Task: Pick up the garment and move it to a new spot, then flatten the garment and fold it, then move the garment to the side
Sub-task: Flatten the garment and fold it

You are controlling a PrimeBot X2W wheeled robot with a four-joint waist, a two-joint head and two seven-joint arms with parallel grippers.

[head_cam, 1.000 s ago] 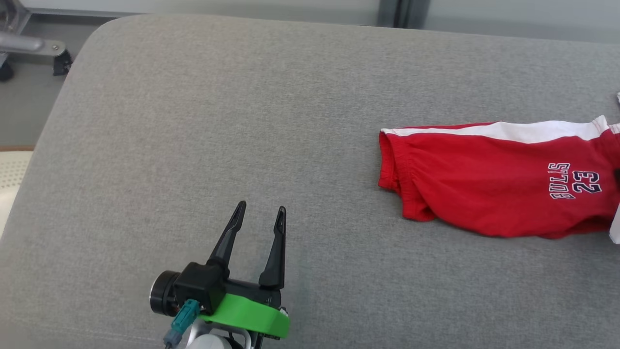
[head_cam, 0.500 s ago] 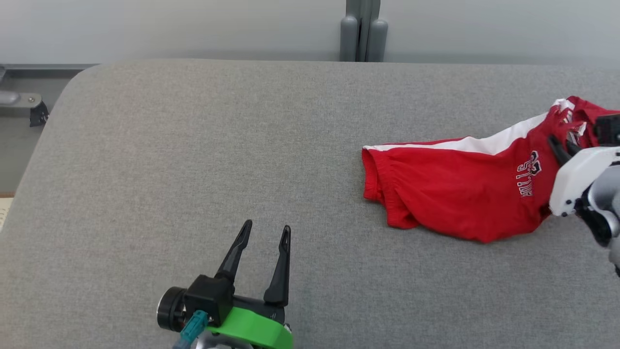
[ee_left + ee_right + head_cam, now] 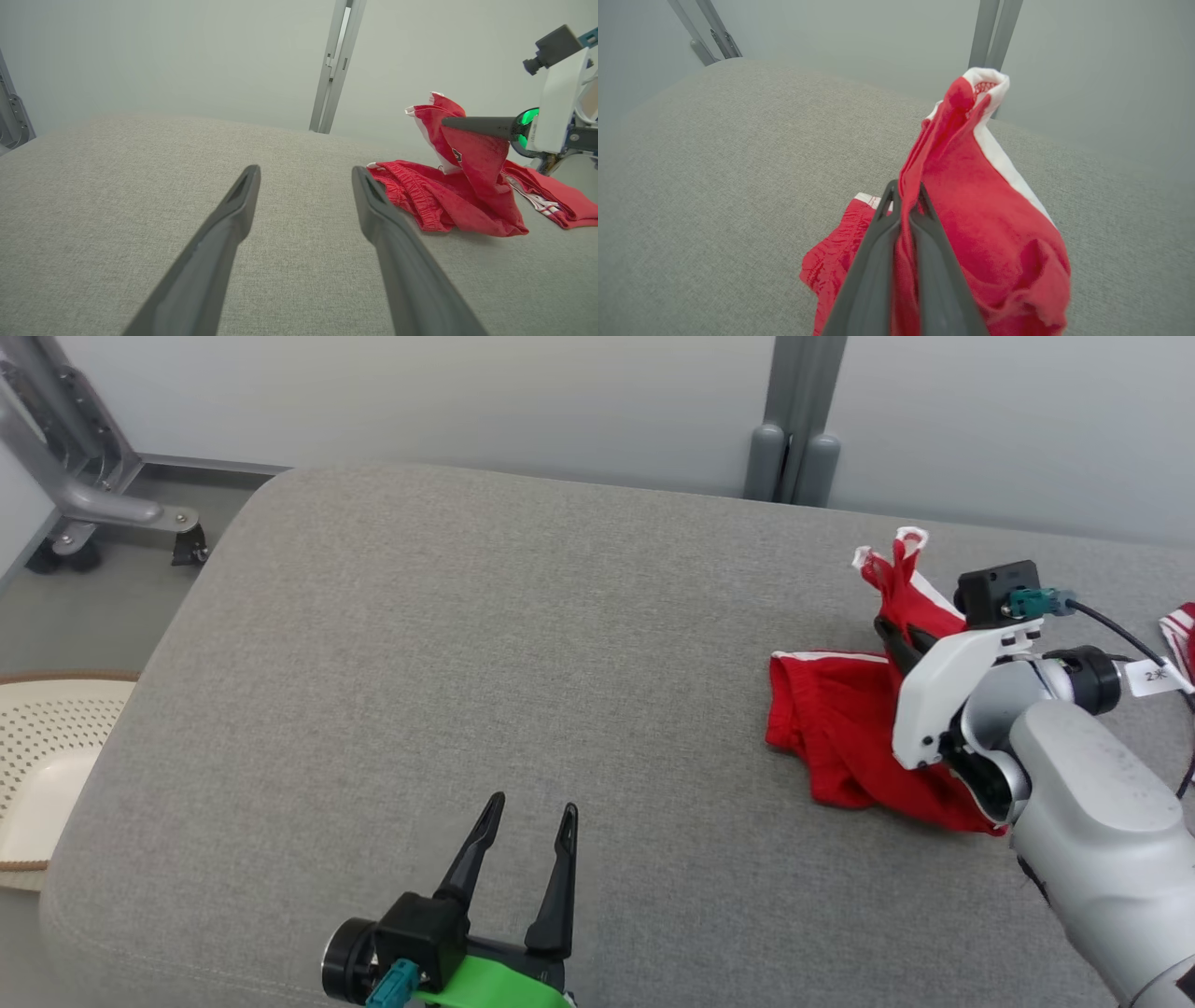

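Note:
The garment (image 3: pixel 831 728) is red with a white stripe and lies bunched on the right of the grey padded surface (image 3: pixel 467 644). My right gripper (image 3: pixel 892 639) is shut on one end of it and holds that end raised, so a peak of red and white cloth stands above the fingers. In the right wrist view the cloth (image 3: pixel 985 200) is pinched between the closed fingertips (image 3: pixel 889 196). The left wrist view shows the garment (image 3: pixel 467 205) draped under the right gripper (image 3: pixel 448 122). My left gripper (image 3: pixel 532 805) hovers open and empty near the front edge, far left of the garment.
A second red garment with striped bands (image 3: pixel 1178 630) lies at the far right, just behind my right arm. A cream perforated basket (image 3: pixel 47 747) sits off the surface's left edge. A metal stand (image 3: pixel 84 495) and a grey post (image 3: pixel 794 429) are at the back.
The head camera has shifted. My right gripper has come into view with the garment's right end in it, raised and carried left, so the flat garment is now bunched. The left gripper stays open.

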